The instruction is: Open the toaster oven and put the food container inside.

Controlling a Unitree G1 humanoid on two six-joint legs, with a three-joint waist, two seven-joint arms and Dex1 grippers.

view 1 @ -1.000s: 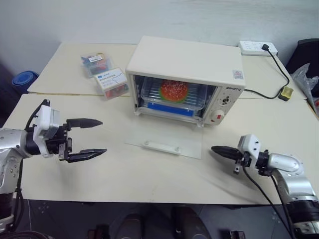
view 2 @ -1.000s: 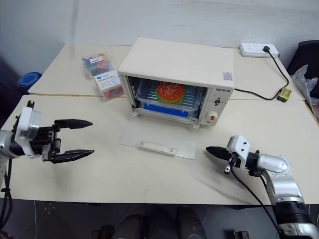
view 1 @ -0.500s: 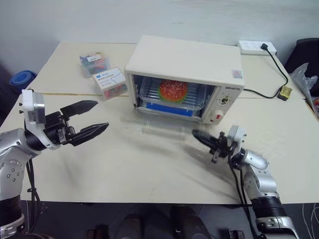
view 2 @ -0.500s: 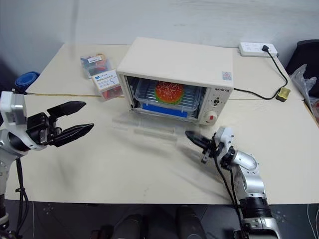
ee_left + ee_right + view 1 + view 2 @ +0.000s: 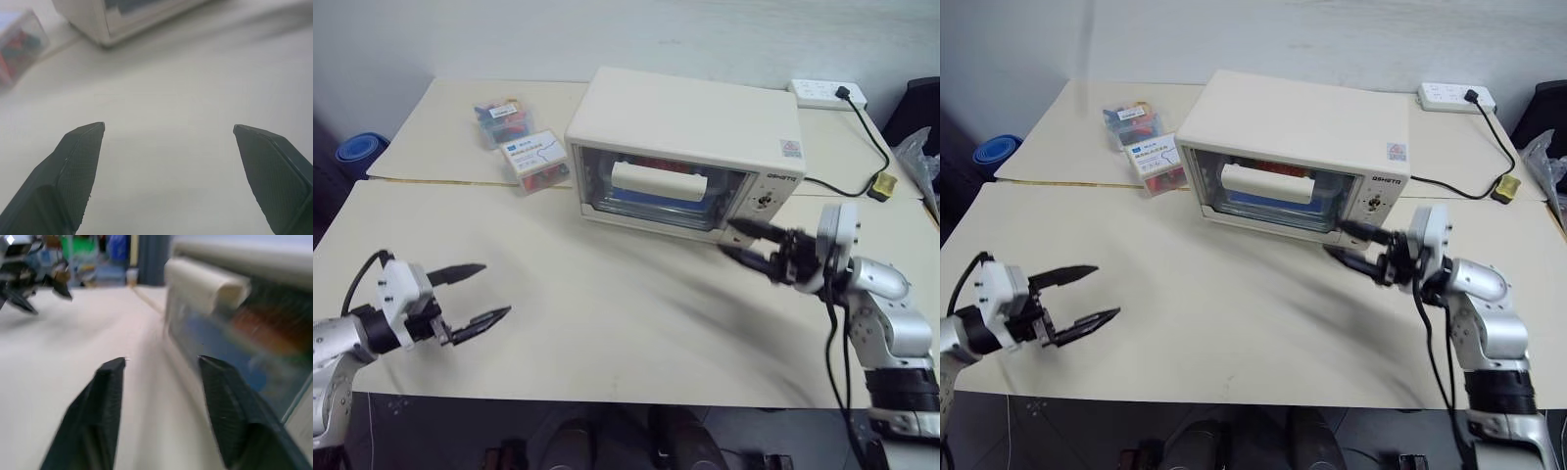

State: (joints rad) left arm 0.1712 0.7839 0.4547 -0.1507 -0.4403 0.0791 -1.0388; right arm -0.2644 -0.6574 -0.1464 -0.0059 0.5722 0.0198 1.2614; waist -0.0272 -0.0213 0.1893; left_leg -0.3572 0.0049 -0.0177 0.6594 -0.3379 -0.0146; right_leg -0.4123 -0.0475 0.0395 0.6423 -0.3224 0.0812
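Head views: toaster oven [image 5: 690, 147] sits toward the table's [image 5: 607, 323] far edge, glass door up and shut, white bar handle [image 5: 658, 181] across it. Food container [image 5: 1278, 191] is inside, seen dimly through the glass. Right gripper [image 5: 751, 245] hangs just off the oven's front right corner, fingers parted, nothing in them. Left gripper [image 5: 470, 294] hovers near the front left edge, spread wide, empty.

Left wrist view: both fingers far apart over bare table, oven corner and a clear box of colourful bits [image 5: 19, 44] beyond.

Right wrist view: adds a close look at the handle and blue and orange blurs behind the glass.

Handling, judged: the container is probably light, rigid, slick plastic; grip across the clipped sides. The oven is heavy and stiff; the door is best worked by the handle.
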